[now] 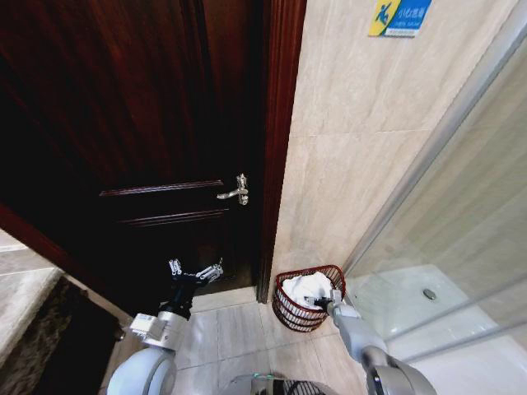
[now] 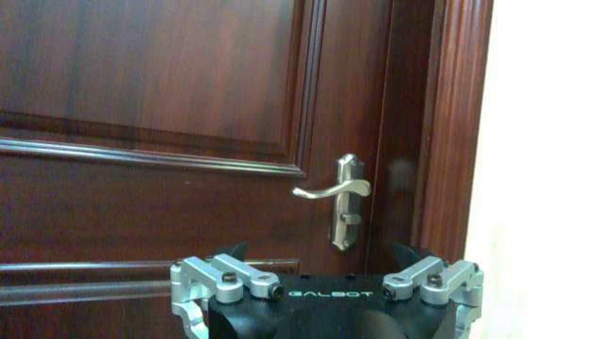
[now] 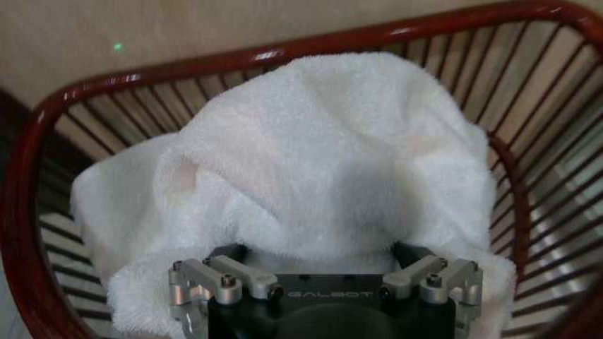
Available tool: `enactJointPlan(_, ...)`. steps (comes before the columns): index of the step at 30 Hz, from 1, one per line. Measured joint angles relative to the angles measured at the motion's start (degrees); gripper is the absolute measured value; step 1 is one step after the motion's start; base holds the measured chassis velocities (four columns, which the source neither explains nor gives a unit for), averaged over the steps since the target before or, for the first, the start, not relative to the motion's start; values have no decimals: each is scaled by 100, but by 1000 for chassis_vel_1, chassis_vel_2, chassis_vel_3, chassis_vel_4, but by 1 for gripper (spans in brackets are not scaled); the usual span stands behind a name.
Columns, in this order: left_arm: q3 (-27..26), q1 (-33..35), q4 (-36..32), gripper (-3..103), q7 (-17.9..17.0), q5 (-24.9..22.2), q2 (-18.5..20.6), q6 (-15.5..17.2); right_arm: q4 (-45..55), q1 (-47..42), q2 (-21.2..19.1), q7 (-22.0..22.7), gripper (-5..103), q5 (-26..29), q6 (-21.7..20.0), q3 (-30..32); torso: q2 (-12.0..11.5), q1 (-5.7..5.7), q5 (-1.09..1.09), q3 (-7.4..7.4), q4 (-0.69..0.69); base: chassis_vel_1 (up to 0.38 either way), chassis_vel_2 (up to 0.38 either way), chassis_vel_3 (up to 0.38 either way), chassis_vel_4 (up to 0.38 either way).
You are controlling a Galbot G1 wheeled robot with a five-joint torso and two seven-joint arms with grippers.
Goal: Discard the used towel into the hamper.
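Observation:
The hamper (image 1: 290, 315) is a small red-brown wire basket on the tiled floor, between the door frame and the glass shower screen. A white towel (image 1: 305, 288) lies bunched inside it. In the right wrist view the towel (image 3: 330, 162) fills most of the hamper (image 3: 282, 53). My right gripper (image 1: 326, 301) is at the hamper's near rim. Its jaws stand spread apart, and their tips are at the towel's surface. My left gripper (image 1: 196, 268) hangs open and empty in front of the dark door (image 2: 323, 248).
A dark wooden door (image 1: 140, 123) with a silver lever handle (image 1: 235, 193) stands left of the hamper. Beige tiled wall (image 1: 354, 148) rises behind it. A glass shower screen (image 1: 461, 214) runs along the right. A stone counter edge (image 1: 29, 313) sits at the lower left.

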Motion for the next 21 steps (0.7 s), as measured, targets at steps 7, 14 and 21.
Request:
enactJointPlan(7,0,-1,0,100,0,0,0,0,-167,-101,86,-38,100,-272,215,154,0,3,-5,0,0,-60,54,62,-61)
enactJointPlan(14,0,0,0,100,0,0,0,0,-410,56,12,-82,100,-340,242,195,1,-2,2,0,2,0,0,0,0)
enactJointPlan(21,0,0,0,100,0,0,0,0,170,-47,-205,-103,100,163,29,-105,-2,3,5,4,0,0,0,0,0)
